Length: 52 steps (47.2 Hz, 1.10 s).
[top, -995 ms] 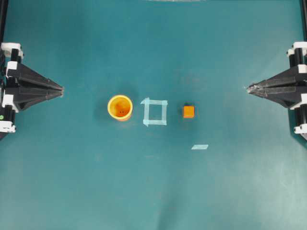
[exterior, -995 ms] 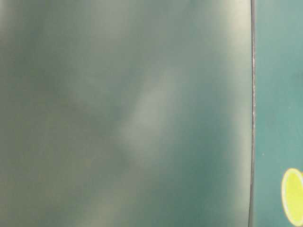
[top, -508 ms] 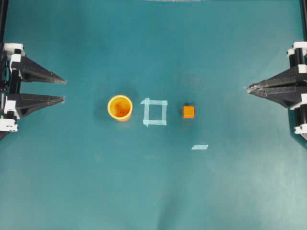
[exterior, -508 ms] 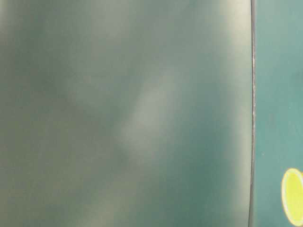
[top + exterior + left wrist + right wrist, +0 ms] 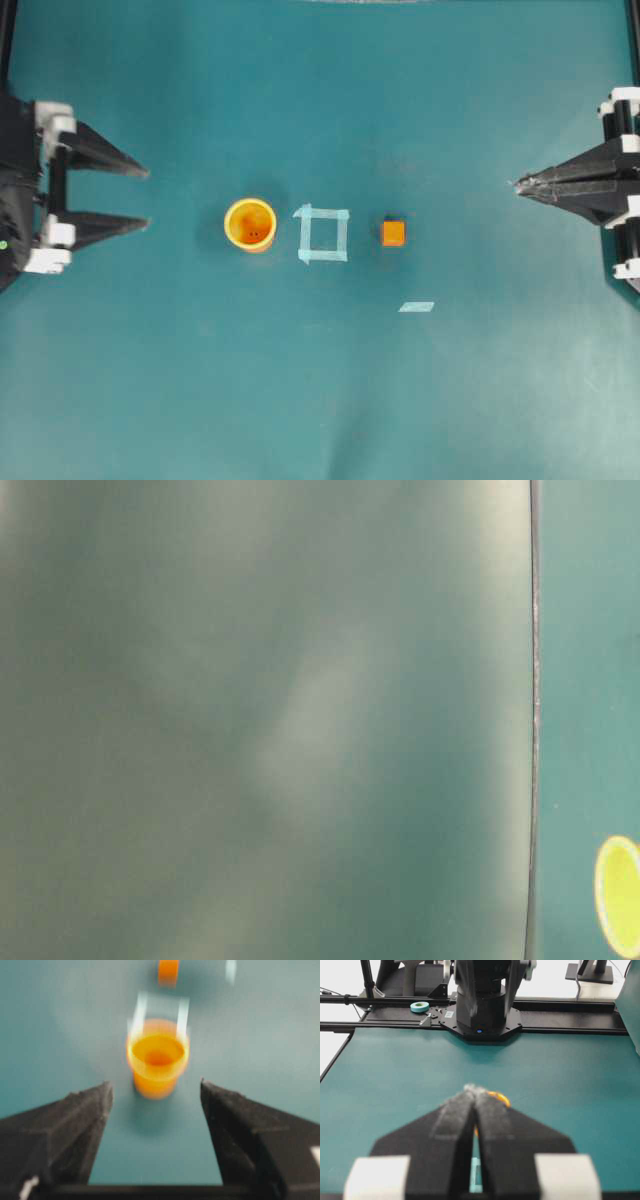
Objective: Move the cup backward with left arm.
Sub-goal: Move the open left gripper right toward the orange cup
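The cup (image 5: 157, 1057) stands blurred ahead of my wide left jaws; behind my shut right jaws only its rim shows

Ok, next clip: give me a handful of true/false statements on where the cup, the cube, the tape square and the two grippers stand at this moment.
1. The left gripper has its fingers spread apart. True.
2. The cup is held between the left gripper's fingers. False: it stands free on the table, well clear of the fingertips.
3. The tape square lies between the cup and the orange cube. True.
4. The right gripper is wide open. False: its fingers are pressed together.
5. The cup lies tipped on its side. False: it stands upright, mouth up.
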Motion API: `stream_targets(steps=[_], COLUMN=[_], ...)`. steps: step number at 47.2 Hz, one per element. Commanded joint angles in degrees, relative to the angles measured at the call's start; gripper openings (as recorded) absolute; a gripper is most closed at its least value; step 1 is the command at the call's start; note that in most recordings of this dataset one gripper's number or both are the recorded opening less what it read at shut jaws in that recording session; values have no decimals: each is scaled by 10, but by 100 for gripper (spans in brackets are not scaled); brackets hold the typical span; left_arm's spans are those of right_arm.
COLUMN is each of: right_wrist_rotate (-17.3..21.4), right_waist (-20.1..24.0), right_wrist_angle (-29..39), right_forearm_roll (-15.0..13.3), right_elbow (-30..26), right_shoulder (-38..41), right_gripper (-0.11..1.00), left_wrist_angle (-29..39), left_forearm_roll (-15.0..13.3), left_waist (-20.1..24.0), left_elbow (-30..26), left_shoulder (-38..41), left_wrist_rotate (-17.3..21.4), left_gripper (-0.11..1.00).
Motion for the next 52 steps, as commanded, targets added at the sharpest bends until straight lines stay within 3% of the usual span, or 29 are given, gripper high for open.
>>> stream_targets(steps=[1, 25, 52], right_wrist_rotate=[1, 1, 5], right_waist=[1, 2, 2], right_wrist_angle=[-2, -1, 2], right_forearm_roll=[0, 0, 1], right_elbow=[-20, -23, -26], right_shoulder=[2, 2, -1], right_gripper=[0, 0, 0], left_wrist_angle=[4, -83, -210], left_forearm_roll=[3, 6, 6], left_waist=[-6, -6, 0], left_elbow=[-16, -19, -44], left_shoulder=[27, 184, 337], left_wrist_rotate=[1, 2, 0], left_gripper=[69, 78, 78])
